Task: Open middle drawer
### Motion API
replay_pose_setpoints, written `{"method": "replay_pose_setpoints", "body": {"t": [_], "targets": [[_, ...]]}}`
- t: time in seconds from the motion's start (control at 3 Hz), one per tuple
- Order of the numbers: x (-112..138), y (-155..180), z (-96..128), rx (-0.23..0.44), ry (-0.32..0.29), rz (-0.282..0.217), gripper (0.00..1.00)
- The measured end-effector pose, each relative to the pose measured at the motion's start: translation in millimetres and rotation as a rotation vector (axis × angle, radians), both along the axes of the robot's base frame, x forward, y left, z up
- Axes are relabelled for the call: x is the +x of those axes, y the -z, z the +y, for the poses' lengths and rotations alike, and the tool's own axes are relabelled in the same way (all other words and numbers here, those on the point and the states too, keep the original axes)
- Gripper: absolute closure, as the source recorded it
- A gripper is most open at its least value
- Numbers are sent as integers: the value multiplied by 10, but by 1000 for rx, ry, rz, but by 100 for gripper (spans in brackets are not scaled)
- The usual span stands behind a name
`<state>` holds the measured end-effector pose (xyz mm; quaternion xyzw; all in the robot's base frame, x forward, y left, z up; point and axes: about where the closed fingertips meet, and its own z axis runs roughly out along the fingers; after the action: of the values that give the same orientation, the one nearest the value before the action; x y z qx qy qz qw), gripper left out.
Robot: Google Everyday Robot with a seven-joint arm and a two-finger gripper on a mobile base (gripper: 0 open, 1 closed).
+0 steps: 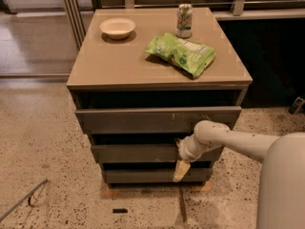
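The cabinet has three dark grey-brown drawer fronts. The top front (143, 119) has pale scratch marks. The middle drawer (133, 153) is the plain front below it, and the lowest front (138, 176) sits under that. My white arm reaches in from the right. My gripper (181, 163) is at the right part of the middle drawer's front, by its top edge. One pale finger (181, 170) hangs down over the gap to the lowest front.
On the cabinet's tan top (119, 61) stand a white bowl (117, 27), a drink can (184, 20) and a green snack bag (181, 53). Speckled floor surrounds the cabinet. A thin metal rod (21, 200) lies at the lower left. A dark wall is at the right.
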<state>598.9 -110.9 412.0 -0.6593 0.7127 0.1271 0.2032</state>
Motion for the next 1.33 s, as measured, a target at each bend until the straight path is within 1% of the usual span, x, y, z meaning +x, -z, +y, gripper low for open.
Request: {"method": "replay_pose_setpoints", "body": {"t": [0.67,1.33], "targets": [[-291,-93,-62,20,-11,157,0],[-739,-231,-133,44,-29,287,0]]}}
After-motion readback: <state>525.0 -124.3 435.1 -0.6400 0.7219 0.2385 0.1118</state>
